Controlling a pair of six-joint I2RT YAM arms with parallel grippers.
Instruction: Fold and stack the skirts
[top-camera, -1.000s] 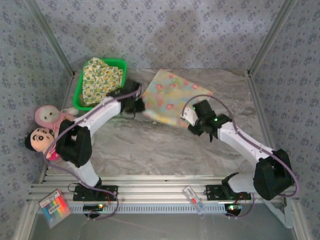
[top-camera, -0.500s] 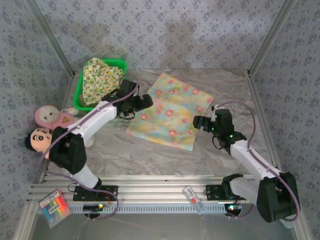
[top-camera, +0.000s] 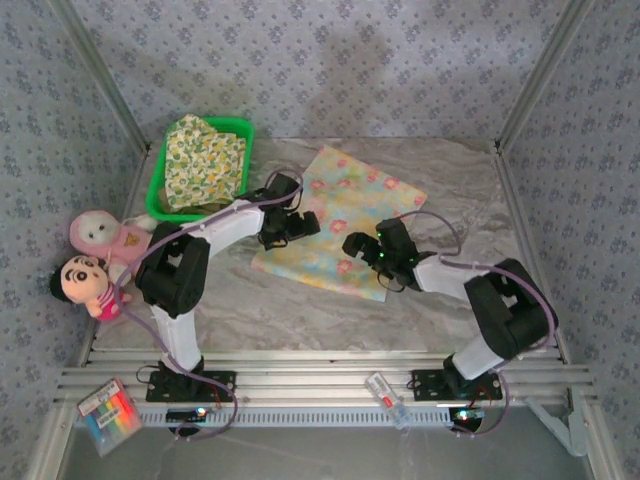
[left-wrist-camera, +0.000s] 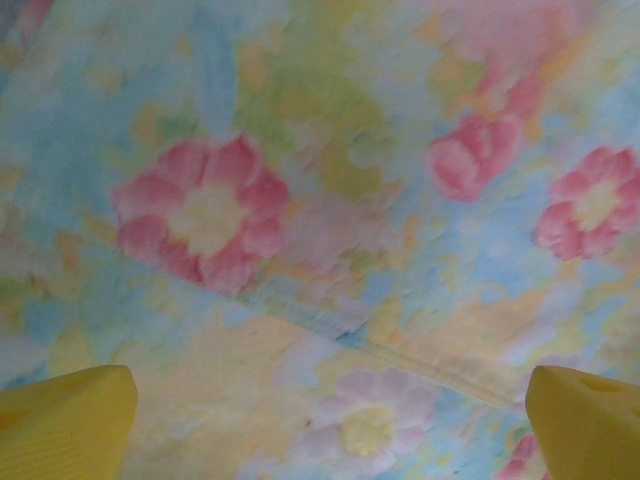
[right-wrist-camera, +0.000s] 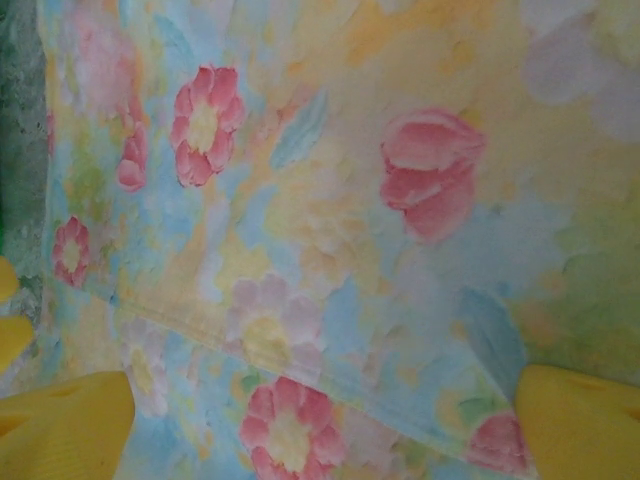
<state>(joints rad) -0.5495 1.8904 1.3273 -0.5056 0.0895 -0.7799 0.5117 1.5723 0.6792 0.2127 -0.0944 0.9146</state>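
Looking barely started: pastel skirt (top-camera: 345, 225) lies flat and unfolded on the table (top-camera: 460, 180). Left pincer (top-camera: 302, 222) and right pincer (top-camera: 358, 246) hover over it, spread wide, empty. Floral skirt (top-camera: 205, 160) sits in the basket (top-camera: 158, 195); can't tell what's underneath.

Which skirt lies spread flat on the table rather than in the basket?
The pastel pink-yellow-blue skirt, laid flat on the table; the yellow-green floral skirt sits heaped in the green basket at back left.
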